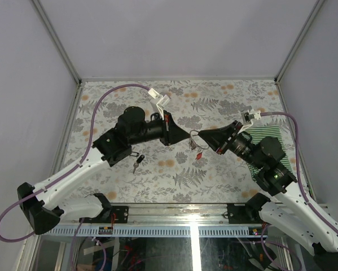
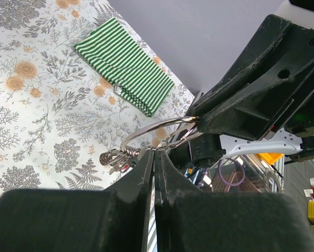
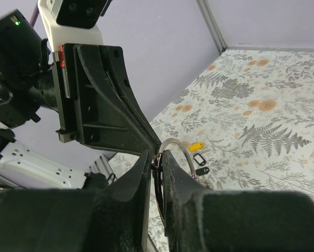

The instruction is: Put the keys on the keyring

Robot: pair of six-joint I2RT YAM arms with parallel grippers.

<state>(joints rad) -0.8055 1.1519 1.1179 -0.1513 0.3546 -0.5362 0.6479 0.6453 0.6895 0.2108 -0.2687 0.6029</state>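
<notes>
Above the middle of the table my two grippers meet tip to tip. The thin silver keyring [image 1: 194, 139] hangs between them. My left gripper [image 1: 187, 137] is shut, its tips [image 2: 155, 152] pinching the keyring's wire [image 2: 157, 127] where small loops meet. My right gripper [image 1: 203, 137] is shut on the keyring too, and the wire arc [image 3: 181, 146] curves out past its fingers [image 3: 159, 156]. A red-tagged key [image 1: 198, 154] dangles below the ring. A bunch of metal parts [image 2: 115, 157] hangs on the ring's left side. More keys lie on the table: a yellow-tagged one [image 3: 197, 146] and black-tagged ones [image 3: 199, 158].
A folded green-and-white striped cloth [image 1: 266, 137] lies on the floral tablecloth by the right arm. Black-tagged keys [image 1: 137, 162] lie under the left arm's forearm. Grey walls with metal corner posts close in the table at the back and sides.
</notes>
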